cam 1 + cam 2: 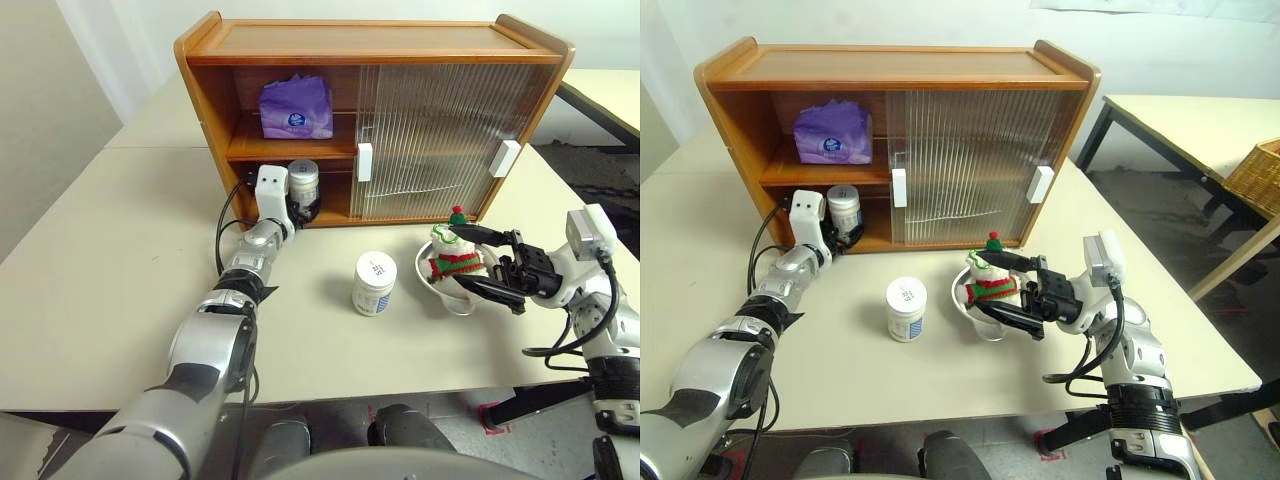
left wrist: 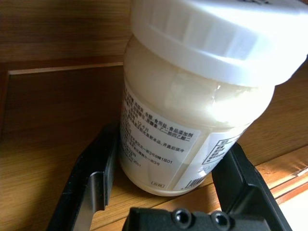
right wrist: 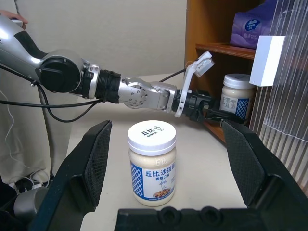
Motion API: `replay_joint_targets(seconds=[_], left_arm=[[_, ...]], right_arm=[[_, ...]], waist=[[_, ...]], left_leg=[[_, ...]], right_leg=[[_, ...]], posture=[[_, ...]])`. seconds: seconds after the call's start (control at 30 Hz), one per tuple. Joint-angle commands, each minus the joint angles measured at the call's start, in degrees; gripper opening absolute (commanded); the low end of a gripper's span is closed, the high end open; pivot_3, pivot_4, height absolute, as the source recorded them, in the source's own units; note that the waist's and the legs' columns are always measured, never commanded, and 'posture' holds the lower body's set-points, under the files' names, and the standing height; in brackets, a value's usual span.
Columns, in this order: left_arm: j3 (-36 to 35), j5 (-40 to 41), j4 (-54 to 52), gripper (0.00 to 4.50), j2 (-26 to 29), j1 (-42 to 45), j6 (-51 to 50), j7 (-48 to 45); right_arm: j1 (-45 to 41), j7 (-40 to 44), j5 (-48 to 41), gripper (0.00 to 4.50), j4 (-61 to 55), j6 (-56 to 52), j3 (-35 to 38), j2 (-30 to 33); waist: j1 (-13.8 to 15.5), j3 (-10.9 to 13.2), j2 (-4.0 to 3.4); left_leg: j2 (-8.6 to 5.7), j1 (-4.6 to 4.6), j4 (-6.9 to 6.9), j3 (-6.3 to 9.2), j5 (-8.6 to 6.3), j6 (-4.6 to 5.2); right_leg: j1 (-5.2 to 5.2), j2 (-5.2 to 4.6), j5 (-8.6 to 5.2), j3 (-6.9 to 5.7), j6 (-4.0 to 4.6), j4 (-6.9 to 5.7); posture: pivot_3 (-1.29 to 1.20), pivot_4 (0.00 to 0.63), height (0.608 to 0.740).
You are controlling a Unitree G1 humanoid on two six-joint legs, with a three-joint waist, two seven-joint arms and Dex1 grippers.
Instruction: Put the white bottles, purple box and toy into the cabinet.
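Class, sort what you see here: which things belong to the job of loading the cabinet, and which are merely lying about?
Job:
- cabinet
- purple box, on the inner shelf
- white bottle between the left gripper's fingers, in the cabinet's bottom
- white bottle on the table
- toy

Lying about:
- white bowl under the toy
- table

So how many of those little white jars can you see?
2. One white bottle sits on the cabinet's bottom shelf, between the left pincer's fingers. The other bottle stands on the table, before the cabinet. The ribbed doors could hide more.
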State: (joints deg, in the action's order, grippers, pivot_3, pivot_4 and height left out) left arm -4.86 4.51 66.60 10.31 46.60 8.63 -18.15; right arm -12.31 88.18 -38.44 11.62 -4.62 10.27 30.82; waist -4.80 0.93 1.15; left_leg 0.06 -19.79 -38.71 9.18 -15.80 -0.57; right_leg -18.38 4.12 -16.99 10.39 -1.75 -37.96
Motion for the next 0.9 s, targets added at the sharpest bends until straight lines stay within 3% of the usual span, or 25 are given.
replay_joint_targets(seconds=[0.03,0.57,0.73,0.9], left_arm=[[-1.54,0.56,1.04,3.16,-0.24,1.82,0.94,0.56],[-1.71,-0.36,2.74,3.16,0.06,2.31,0.61,0.74],[-1.5,-0.54,2.76,4.47,-0.07,2.08,0.58,0.51],[-1.43,-0.37,1.64,4.47,-0.07,0.9,1.25,-0.44]], right_arm=[[-0.12,0.19,-0.06,4.5,-0.41,0.35,0.32,0.24],[0.19,0.27,0.06,4.5,-0.46,0.42,0.41,0.63],[0.16,0.12,0.41,4.5,-0.26,0.7,0.2,0.47],[0.54,-0.24,0.43,4.5,-0.73,0.95,0.05,-0.04]], waist=[[-0.04,0.0,0.0],[-0.27,0.0,0.0],[-0.27,0.0,0.0],[-0.27,0.0,0.0]], left_leg=[[0.0,0.0,0.0,0.0,0.0,0.0],[-0.01,0.0,-0.01,0.0,0.0,0.01],[-0.01,0.0,-0.01,0.0,0.0,0.01],[-0.01,0.0,-0.01,0.0,0.0,0.01]], right_leg=[[0.0,0.0,0.0,0.0,0.0,0.0],[0.0,0.0,-0.01,0.0,-0.01,0.0],[0.0,0.0,-0.01,0.0,-0.01,0.0],[0.0,0.0,-0.01,0.0,-0.01,0.0]], posture=[[-0.15,0.0,0.74],[-0.16,0.0,0.74],[-0.16,0.0,0.74],[-0.16,0.0,0.74]])
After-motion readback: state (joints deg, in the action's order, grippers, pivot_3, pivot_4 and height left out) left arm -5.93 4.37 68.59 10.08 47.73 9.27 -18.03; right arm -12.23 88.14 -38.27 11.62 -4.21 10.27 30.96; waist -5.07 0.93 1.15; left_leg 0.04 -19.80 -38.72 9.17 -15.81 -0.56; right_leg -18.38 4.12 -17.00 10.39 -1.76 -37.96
